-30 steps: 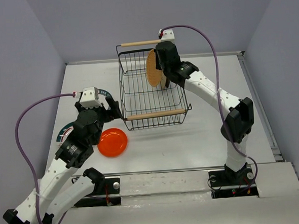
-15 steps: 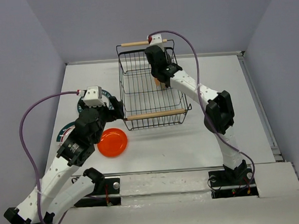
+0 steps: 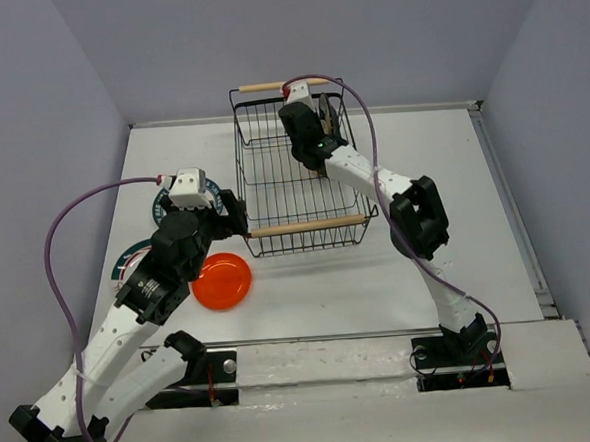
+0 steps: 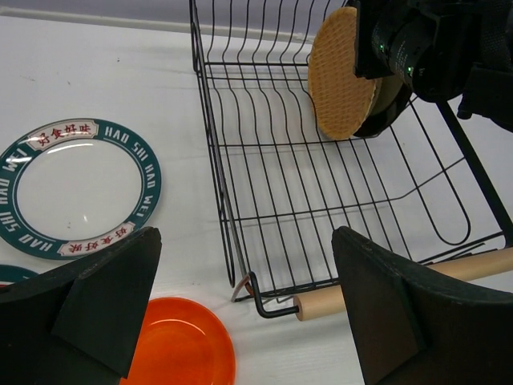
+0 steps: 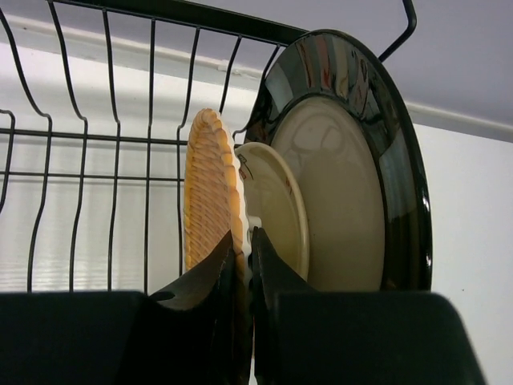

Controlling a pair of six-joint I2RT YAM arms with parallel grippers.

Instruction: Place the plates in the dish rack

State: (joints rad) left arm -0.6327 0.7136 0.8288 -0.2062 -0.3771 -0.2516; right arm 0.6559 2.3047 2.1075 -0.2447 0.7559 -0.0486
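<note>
In dish rack (image 3: 305, 224), right gripper (image 5: 243, 245) pinching tan plate (image 5: 208, 184); left gripper (image 4: 248, 313) spread.

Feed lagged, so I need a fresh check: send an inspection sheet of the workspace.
Surface: white table, flat.
Job's things: black wire dish rack holds tan woven-look round plate, small beige plate, black-rimmed plate, all on edge; glossy orange plate and two teal-rimmed white plates lie on the table.
Clutter: nothing seen.
Grippers: left pincer open, empty, near rack's corner; right pincer shut on tan plate.
Cables: purple cables loop from both wrists.
Surroundings: plain grey walls.
</note>
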